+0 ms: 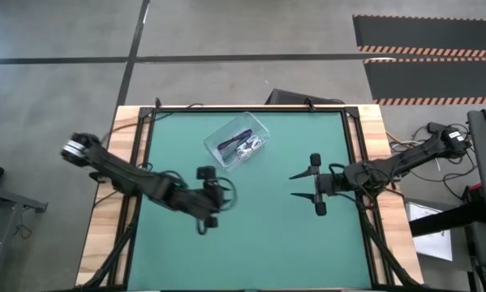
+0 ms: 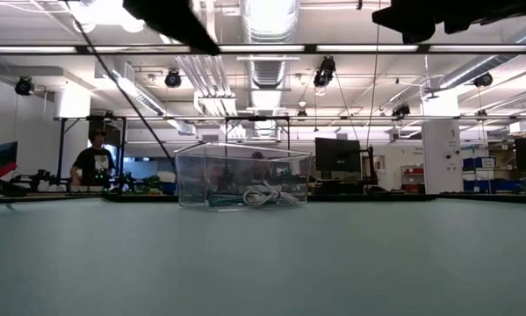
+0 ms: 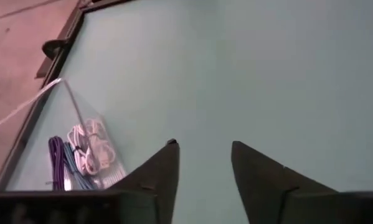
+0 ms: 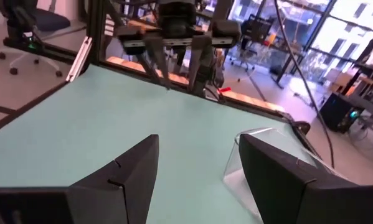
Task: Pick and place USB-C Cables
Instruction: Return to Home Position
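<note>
Table [image 1: 251,243]: green mat in a wooden frame, seen from overhead, an arm reaching in from each side.
Left arm [image 1: 137,174]: stretches in from the left edge. The left gripper [image 1: 212,199] hangs over the mat near the box and apart from it, fingers spread with nothing between them.
Right arm [image 1: 397,162]: comes in from the right edge. The right gripper [image 1: 295,185] hovers right of centre, pointing toward the other arm, fingers likewise parted and empty.
Clear plastic box [image 1: 237,139]: sits askew on the far half of the mat, well apart from the right gripper.
USB-C Cables [image 1: 241,145]: all inside the box. Two white bundles [image 3: 89,146], a purple cable [image 3: 55,163] and a teal cable [image 3: 71,171] lie side by side on its floor.
</note>
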Tool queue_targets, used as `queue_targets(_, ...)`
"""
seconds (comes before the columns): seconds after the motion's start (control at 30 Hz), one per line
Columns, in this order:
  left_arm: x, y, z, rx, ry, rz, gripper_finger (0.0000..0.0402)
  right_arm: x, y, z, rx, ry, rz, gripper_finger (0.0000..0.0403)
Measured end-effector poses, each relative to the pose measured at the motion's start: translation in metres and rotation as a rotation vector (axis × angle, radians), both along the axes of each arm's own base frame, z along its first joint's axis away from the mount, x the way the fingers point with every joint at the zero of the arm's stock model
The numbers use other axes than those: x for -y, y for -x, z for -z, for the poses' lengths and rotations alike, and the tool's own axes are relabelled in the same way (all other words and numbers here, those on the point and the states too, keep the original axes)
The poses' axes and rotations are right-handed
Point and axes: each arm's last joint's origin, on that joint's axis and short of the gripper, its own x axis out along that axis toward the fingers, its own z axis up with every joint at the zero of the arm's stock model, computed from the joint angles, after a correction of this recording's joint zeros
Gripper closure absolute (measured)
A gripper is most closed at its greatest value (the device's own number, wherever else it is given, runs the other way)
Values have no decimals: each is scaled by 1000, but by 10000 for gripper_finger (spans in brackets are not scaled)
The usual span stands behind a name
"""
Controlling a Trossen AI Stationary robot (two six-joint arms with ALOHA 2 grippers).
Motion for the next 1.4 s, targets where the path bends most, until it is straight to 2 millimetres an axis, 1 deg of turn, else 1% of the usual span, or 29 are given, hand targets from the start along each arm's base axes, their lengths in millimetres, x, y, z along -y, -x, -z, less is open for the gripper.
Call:
queue_targets(0.13,-18,41,13,122,55,5,310,2,3,12,33,26,2,188)
queue_targets(0.3,-39,88,34,272,127,6,355,8,9,16,98,21,32,188)
queue_targets(0.43,-52,119,46,360,169,8,381,15,16,19,113,9,64,188)
queue_targets(0.57,-63,143,53,447,203,11,399,24,26,26,131,2,98,188)
queue_targets(0.7,-70,159,57,521,213,21,400,32,36,32,160,-22,143,188)
queue_targets(0.83,-75,170,64,560,191,38,401,40,44,33,159,-41,186,188)
queue_targets(1.07,-82,187,71,674,207,43,401,46,65,23,227,-64,198,188)
queue_targets(1.2,-85,192,81,700,205,46,401,48,77,20,263,-72,197,188)
queue_targets(1.3,-86,195,85,724,207,47,402,48,83,20,269,-73,197,188)
queue_targets(1.37,-85,193,91,683,191,49,402,49,87,20,269,-73,197,188)
queue_targets(1.4,-85,193,90,693,196,49,402,49,89,20,271,-73,197,188)
